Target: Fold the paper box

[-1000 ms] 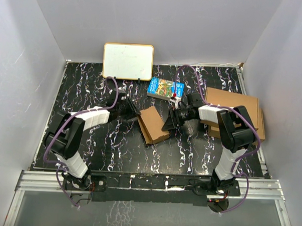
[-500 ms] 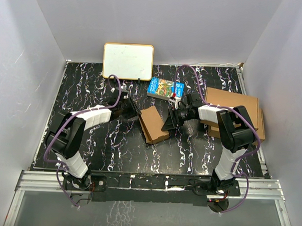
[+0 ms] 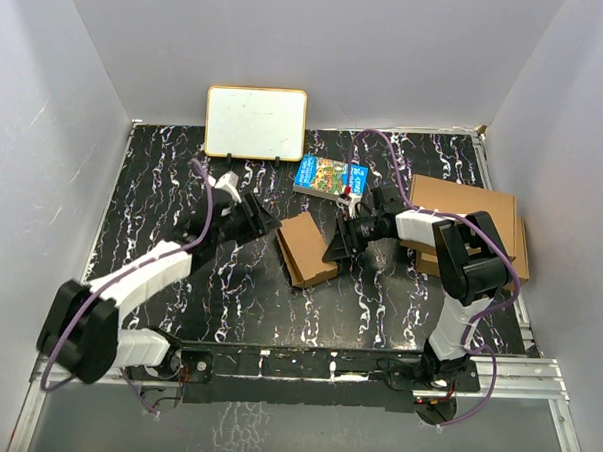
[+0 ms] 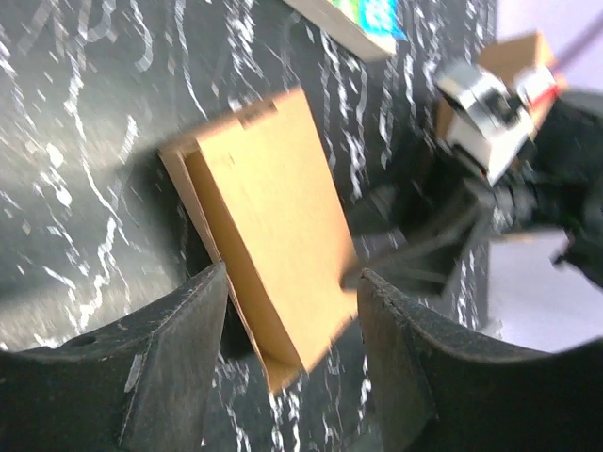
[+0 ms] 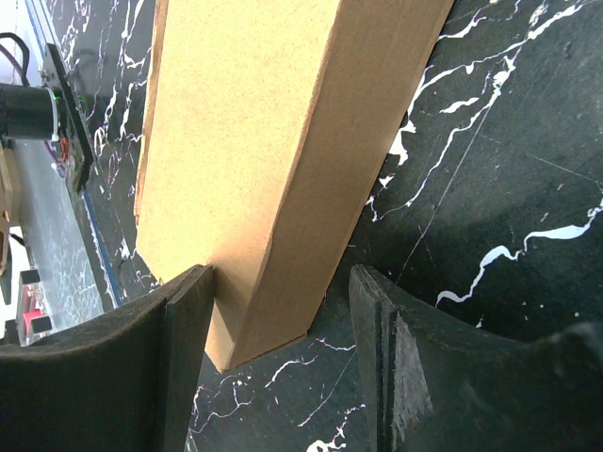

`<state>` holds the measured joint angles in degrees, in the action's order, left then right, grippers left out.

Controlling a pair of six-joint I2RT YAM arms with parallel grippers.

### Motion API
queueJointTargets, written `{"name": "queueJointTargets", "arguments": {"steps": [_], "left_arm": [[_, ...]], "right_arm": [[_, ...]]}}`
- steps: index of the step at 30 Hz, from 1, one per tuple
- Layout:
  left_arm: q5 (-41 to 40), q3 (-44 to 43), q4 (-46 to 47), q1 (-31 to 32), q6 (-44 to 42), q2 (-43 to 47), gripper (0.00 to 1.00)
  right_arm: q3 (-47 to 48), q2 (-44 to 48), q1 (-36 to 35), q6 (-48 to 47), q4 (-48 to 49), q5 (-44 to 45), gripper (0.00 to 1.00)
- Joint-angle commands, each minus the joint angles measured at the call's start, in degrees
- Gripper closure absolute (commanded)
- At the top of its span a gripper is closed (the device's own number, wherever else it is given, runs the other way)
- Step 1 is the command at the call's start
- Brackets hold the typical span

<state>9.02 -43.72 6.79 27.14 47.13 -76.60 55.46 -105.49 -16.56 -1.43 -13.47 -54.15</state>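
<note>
The left arm point(image 3: 144, 272) stretches long across the worktop point(image 3: 228, 303) toward the paper box point(image 3: 308, 248), its elbow swung far out to the box's near left. The left hand point(image 3: 269, 225) is moving, raised above the table by the box's far left corner. In the left wrist view its 2 fingers point(image 4: 179, 348) stand well apart with the box's near corner showing in the gap, and neither finger is seen touching cardboard, so this hand is open and holds nothing. The right arm point(image 3: 465, 258) is folded at the elbow to the right of the box, and its forearm reaches back left, so the right hand point(image 3: 337, 250) meets the box's right edge. In the right wrist view its 2 fingers point(image 5: 184, 358) straddle that edge, one lying against the top face and the other standing clear of the side, so this hand is open too and not clamped. There is 1 paper box, lying flat and askew between the 2 hands, lid face up. Beyond it lie 1 blue book point(image 3: 331, 175) and 1 whiteboard point(image 3: 256, 122). To its right sits a stack of larger cardboard boxes point(image 3: 463, 201), 2 as far as their edges show.
</note>
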Motion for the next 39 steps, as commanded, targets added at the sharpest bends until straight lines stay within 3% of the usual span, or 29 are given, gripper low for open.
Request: {"name": "queueJointTargets", "arguments": {"steps": [1, 7, 14, 22, 39], "left_arm": [[4.16, 8.41, 4.1, 3.47, 2.62, 10.67, 0.43], [-1.69, 17.99, 5.81, 12.56, 9.2, 18.73, 0.37], [-10.28, 20.39, 8.7, 22.49, 13.51, 15.18, 0.27], [-12.19, 19.15, 16.01, 23.53, 17.46, 4.97, 0.27], [-16.02, 12.63, 11.51, 25.4, 21.81, -3.93, 0.42]], "right_arm": [[0.4, -2.42, -0.84, -4.27, -0.58, 8.32, 0.39], [0.56, -2.13, -0.89, -4.46, -0.76, 8.01, 0.38], [0.52, -2.16, -0.89, -4.59, -0.76, 7.86, 0.38], [0.4, -2.09, -0.83, -4.63, -0.74, 7.74, 0.38], [0.39, -2.11, -0.84, -4.59, -0.76, 7.48, 0.38]]}}
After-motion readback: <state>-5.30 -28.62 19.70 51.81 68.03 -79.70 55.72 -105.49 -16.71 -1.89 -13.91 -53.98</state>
